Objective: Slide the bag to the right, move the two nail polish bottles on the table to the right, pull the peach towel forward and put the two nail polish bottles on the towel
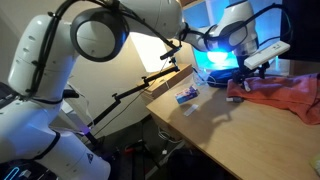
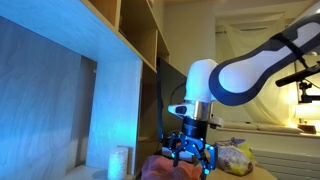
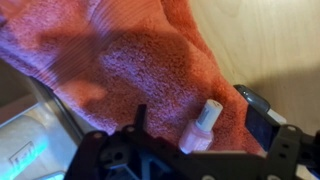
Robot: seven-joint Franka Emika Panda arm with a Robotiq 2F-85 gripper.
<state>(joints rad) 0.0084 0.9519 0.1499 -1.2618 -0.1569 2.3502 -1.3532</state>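
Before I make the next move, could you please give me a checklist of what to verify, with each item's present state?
1. Gripper open: ok.
2. Nail polish bottle on the peach towel, between the jaws in the wrist view: ok.
3. That bottle upright: no, lying on its side.
4. Second bottle located: cannot tell, no view shows it.
5. Bag beside the gripper, not in the jaws: ok.
6. Towel resting on the wooden table: ok.

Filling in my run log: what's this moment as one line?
gripper open, holding nothing | above peach towel | one nail polish bottle resting on towel, under gripper
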